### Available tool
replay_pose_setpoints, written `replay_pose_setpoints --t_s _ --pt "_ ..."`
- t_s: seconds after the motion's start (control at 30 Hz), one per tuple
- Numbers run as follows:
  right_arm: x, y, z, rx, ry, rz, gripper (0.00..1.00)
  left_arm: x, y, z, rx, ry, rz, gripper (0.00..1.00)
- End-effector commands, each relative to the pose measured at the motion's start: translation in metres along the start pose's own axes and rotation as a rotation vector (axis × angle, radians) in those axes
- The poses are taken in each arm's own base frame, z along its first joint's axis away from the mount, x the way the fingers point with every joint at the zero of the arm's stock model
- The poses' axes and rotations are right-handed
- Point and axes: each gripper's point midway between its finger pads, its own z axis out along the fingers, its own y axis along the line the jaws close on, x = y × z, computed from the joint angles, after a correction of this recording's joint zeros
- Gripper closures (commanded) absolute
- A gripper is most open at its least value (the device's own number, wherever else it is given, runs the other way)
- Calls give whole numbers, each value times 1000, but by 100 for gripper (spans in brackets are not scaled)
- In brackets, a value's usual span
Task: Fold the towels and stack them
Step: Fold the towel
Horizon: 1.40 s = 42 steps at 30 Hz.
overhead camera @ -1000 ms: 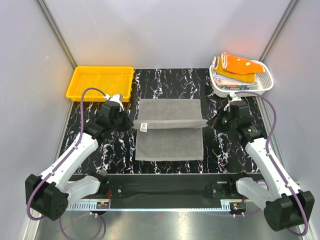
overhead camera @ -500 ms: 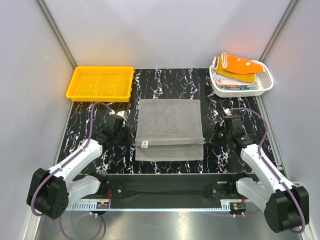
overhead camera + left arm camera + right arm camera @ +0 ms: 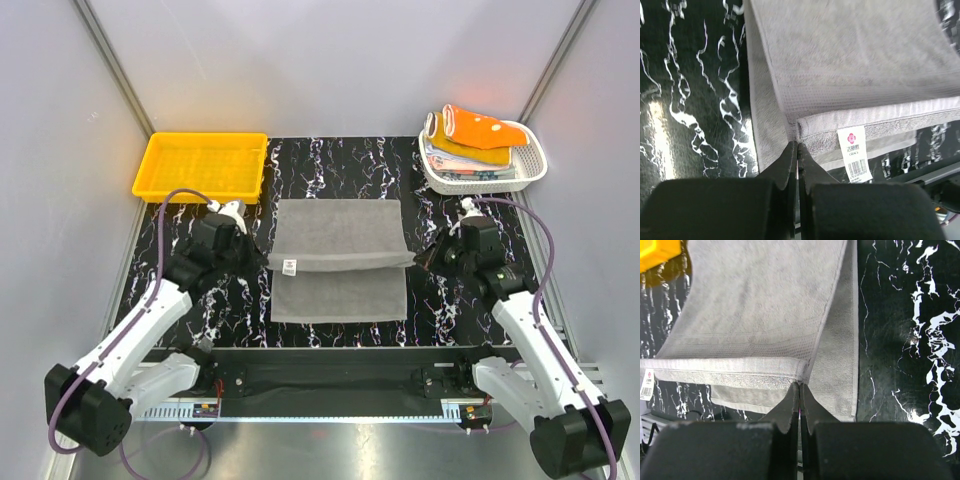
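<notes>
A grey towel [image 3: 338, 225] lies spread on the black marbled table, its top layer partly folded over toward the near side. My left gripper [image 3: 268, 262] is shut on the left corner of the lifted edge, beside a white label [image 3: 288, 267]. My right gripper [image 3: 415, 262] is shut on the right corner. The left wrist view shows the jaws [image 3: 798, 147] pinching the towel [image 3: 855, 55] at its hem, with the label [image 3: 854, 152] to the right. The right wrist view shows the jaws [image 3: 799, 386] pinching the towel [image 3: 755, 300] at its corner. The lower layer extends toward the near edge.
A white lattice basket [image 3: 535, 165] at the back right holds more towels, with an orange one [image 3: 485, 128] on top. A yellow plastic tray [image 3: 200, 165] stands at the back left. Grey walls enclose the table on three sides.
Both grippers carried the held edge toward the near side, almost to the towel's front edge, then back away from it. Both stay shut on the corners.
</notes>
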Motion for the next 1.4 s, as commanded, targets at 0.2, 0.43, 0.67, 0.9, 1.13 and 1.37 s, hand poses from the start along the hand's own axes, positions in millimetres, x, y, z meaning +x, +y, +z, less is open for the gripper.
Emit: replay_pose_setpoints --t_s 0.2,0.43,0.67,0.9,1.13,1.37 --pt "18 -8 -5 8 18 27 100 11 8 -1 -5 4 0 100" --pt "56 -27 15 10 81 137 100 48 24 18 -11 74 -44 100" --pt "74 -46 28 79 108 217 100 81 41 39 -31 140 -100 100" --pt "74 -50 31 105 111 231 100 81 38 38 -23 141 -97 100" --pt "58 -43 15 108 63 211 100 68 28 25 -2 113 -82 100" --pt "68 -43 11 84 59 268 92 83 35 27 -3 114 -124 97"
